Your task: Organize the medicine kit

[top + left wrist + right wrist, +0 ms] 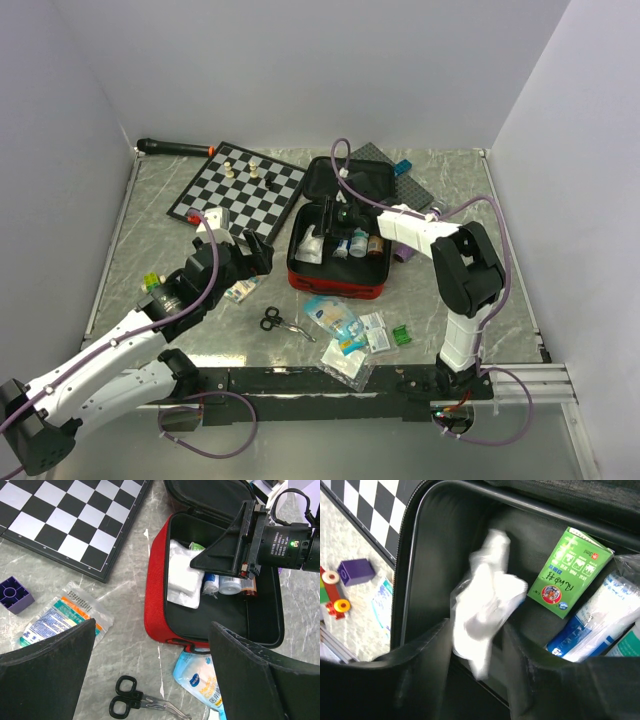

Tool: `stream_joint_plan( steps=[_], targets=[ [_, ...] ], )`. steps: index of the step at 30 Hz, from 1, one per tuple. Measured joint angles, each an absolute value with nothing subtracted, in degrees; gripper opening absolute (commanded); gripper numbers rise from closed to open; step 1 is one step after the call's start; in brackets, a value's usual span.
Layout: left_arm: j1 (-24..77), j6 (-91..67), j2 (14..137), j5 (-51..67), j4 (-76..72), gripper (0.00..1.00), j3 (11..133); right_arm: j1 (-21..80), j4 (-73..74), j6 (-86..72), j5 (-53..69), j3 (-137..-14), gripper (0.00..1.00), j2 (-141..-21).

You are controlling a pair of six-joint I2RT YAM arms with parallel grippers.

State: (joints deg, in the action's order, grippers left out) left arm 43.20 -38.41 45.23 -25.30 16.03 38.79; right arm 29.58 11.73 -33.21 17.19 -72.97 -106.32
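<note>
Red kit, top view: the medicine kit (338, 283) lies open mid-table, its lid flat behind it, just right of the chessboard (238, 190).
Counts, top view: one pair of black scissors (272, 320) in front of the kit. Loose packets (345, 335) lie beside them, overlapping, so the count is unsure. The chess pieces (254, 172) on the board number three.
Arms, top view: the left gripper (258, 254) hangs over the table between the board and the kit. The right gripper (345, 218) reaches down into the kit.
Writing, left wrist view: a printed sachet (60, 615) and a blue-and-white pouch (200, 677) both carry text too small to read.
Counts, left wrist view: one purple block (15, 594) on the table and one folded white pack (182, 577) in the kit's left half. Small bottles sit beside the pack, partly hidden by the right arm.
Left gripper, left wrist view: fingers (47, 665) spread wide, nothing between them, touching nothing.
Writing, right wrist view: one green box (570, 572) shows a red round emblem and upside-down characters, which I could not read with certainty.
Counts, right wrist view: one white wad (490, 595), blurred; one blue-and-white roll (590, 625) just right of the box.
Right gripper, right wrist view: jaws partway apart with the wad in the gap. I cannot tell whether it is clamped or loose.
</note>
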Motion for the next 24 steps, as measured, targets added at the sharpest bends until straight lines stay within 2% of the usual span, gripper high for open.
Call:
stream_joint_plan(
  steps=[5,12,14,17,22,24],
  targets=[
    [43.20,-38.41,45.23,-25.30,16.05,0.98,38.63,29.65,11.88,-33.10,15.75,-73.12,0.68,-106.30],
    [43.20,-38.39,45.23,-25.30,16.23,0.98,38.63,30.22,16.43,-30.59,8.38,-73.71,0.71,-104.12],
    [43.20,-38.39,45.23,-25.30,16.23,0.98,38.63,30.68,18.17,-29.41,5.02,-73.89,0.66,-102.72],
    [43.20,-38.37,45.28,-25.30,16.23,0.98,38.63,31.99,19.40,-27.29,1.91,-73.80,0.52,-99.92],
    [43.20,-38.39,45.93,-25.04,16.19,0.99,38.63,35.77,19.31,-24.49,1.85,-73.80,0.31,-97.71],
    [43.20,-38.39,46.13,-24.75,16.21,0.98,38.63,37.23,19.62,-23.92,3.01,-73.80,0.25,-98.41]
  ],
)
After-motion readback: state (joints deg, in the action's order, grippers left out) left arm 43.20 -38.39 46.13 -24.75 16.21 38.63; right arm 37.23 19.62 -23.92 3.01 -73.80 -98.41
